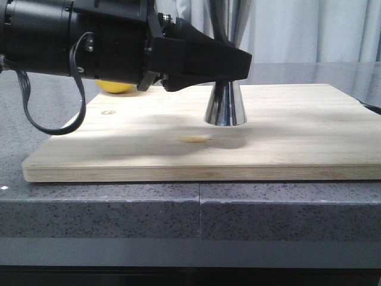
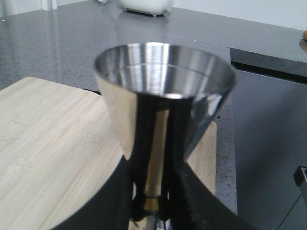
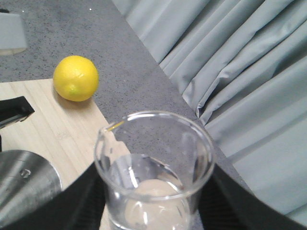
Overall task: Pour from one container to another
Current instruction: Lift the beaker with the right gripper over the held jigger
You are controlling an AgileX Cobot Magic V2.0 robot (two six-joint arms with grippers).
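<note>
The steel jigger (image 1: 225, 107) is held upright above the wooden board (image 1: 309, 143). My left gripper (image 1: 238, 62) reaches in from the left and is shut on its narrow waist. In the left wrist view the jigger's open upper cone (image 2: 163, 81) fills the middle, and my left gripper (image 2: 152, 201) clamps the gold-ringed waist from both sides. The clear glass beaker (image 3: 153, 163) sits between the black fingers (image 3: 235, 201) of my right gripper (image 3: 153, 191), which is shut on it. The jigger's rim (image 3: 24, 182) lies close beside the beaker. My right gripper is out of the front view.
A lemon (image 3: 76, 78) rests at the board's far corner, half hidden behind my left arm as the lemon (image 1: 116, 87) in the front view. A small yellowish spot (image 1: 194, 140) marks the board. Grey counter surrounds the board; curtains (image 3: 240, 72) hang behind.
</note>
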